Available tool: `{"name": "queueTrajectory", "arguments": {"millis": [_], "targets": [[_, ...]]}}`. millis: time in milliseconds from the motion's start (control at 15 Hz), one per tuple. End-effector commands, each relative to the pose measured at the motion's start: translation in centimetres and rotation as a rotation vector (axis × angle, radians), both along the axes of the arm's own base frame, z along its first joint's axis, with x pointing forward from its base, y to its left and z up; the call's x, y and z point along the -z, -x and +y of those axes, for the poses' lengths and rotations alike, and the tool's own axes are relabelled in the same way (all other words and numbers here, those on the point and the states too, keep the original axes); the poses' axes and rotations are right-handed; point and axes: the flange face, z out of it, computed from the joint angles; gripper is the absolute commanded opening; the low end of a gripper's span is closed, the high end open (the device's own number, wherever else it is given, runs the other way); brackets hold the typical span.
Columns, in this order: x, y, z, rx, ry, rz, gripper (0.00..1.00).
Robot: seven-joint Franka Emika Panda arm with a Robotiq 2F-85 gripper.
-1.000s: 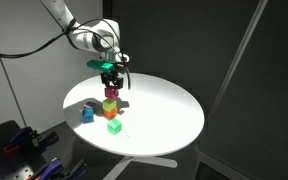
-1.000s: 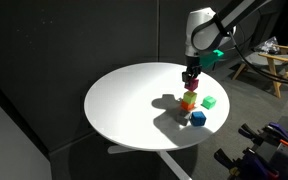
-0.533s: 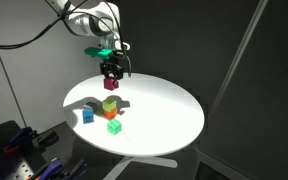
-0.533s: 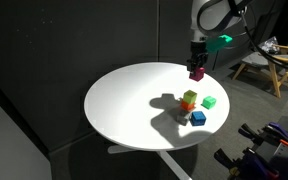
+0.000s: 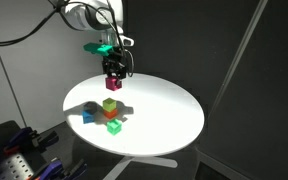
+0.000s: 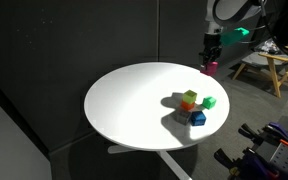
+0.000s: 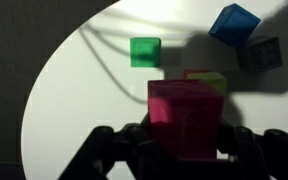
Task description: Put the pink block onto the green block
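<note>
My gripper (image 5: 112, 78) is shut on the pink block (image 5: 112, 83) and holds it in the air well above the white round table (image 5: 169, 110). In an exterior view the gripper (image 6: 210, 62) and pink block (image 6: 210, 69) hang above the table's far edge. The wrist view shows the pink block (image 7: 184, 118) between the fingers (image 7: 184, 148). The green block (image 6: 210, 102) sits alone on the table beside the other cubes. In the wrist view it (image 7: 144, 50) lies ahead and to the left of the held block.
A lime-yellow cube (image 6: 189, 96) stands on an orange cube (image 6: 189, 105); its top also shows in the wrist view (image 7: 208, 79). A blue cube (image 6: 198, 118) lies close by. Dark equipment (image 5: 24, 150) stands beside the table, wooden furniture (image 6: 269, 65) behind it.
The gripper has lifted the pink block off the top of the cube stack and carried it up and away. The stack is now only lime-yellow on orange.
</note>
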Motion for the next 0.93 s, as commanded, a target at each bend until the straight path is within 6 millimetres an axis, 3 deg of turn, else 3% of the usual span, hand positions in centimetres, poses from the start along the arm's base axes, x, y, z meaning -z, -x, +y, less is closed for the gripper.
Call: {"name": "queueTrajectory", "arguments": {"millis": [0,467,867], "targets": [[-0.1,2.3,-2.0,0.029,0.011,-0.004,0.25],[3.2,4.6,-5.3,0.098,-0.001,0.028,0.25],[6.3,5.2,-6.1,0.099,-0.018,0.025,0.25]]}}
